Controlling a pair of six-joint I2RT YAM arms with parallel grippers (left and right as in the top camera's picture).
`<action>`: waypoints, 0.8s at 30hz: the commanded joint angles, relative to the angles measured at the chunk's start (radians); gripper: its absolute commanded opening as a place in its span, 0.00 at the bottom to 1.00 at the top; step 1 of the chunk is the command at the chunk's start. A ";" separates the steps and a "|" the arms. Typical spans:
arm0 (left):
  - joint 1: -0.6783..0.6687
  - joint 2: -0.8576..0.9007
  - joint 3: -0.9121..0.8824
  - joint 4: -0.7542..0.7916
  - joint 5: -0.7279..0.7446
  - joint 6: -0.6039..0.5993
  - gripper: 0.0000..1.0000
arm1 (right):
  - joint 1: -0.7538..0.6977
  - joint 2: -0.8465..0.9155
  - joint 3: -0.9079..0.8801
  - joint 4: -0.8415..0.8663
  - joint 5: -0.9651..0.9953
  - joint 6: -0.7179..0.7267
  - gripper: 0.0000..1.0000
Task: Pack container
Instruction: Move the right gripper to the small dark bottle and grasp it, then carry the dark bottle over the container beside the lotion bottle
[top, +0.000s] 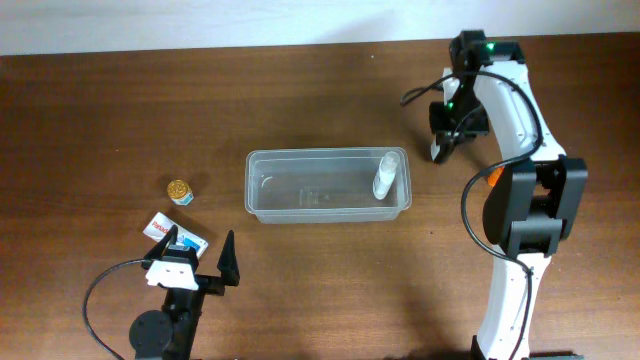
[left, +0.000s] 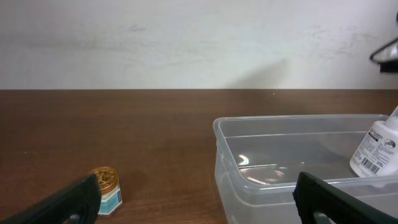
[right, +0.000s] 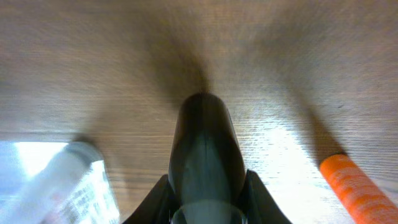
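The clear container (top: 325, 153) lies mid-table with a small white bottle (top: 386, 175) leaning in its right end. In the left wrist view the container (left: 280, 163) is ahead on the right, with the bottle (left: 379, 149) inside it. My left gripper (top: 198, 255) stands open near the front left edge, its fingers (left: 68, 202) wide apart and nothing between them. Beyond the container's right end, my right gripper (top: 440, 148) is low over the table. It is shut on a dark rounded object (right: 205, 143) that fills the space between its jaws.
A small jar with a gold lid (top: 179, 190) stands left of the container, also in the left wrist view (left: 106, 186). A white, red and blue packet (top: 172, 232) lies by my left finger. An orange tube (top: 493, 172) lies beside the right arm (right: 354, 186).
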 joint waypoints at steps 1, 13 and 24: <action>0.006 -0.009 -0.003 -0.004 -0.005 -0.002 0.99 | -0.002 -0.008 0.145 -0.057 -0.032 0.010 0.21; 0.006 -0.009 -0.004 -0.004 -0.005 -0.002 1.00 | 0.071 -0.039 0.578 -0.303 -0.204 0.015 0.21; 0.006 -0.009 -0.004 -0.004 -0.005 -0.002 0.99 | 0.341 -0.193 0.593 -0.303 -0.112 0.188 0.22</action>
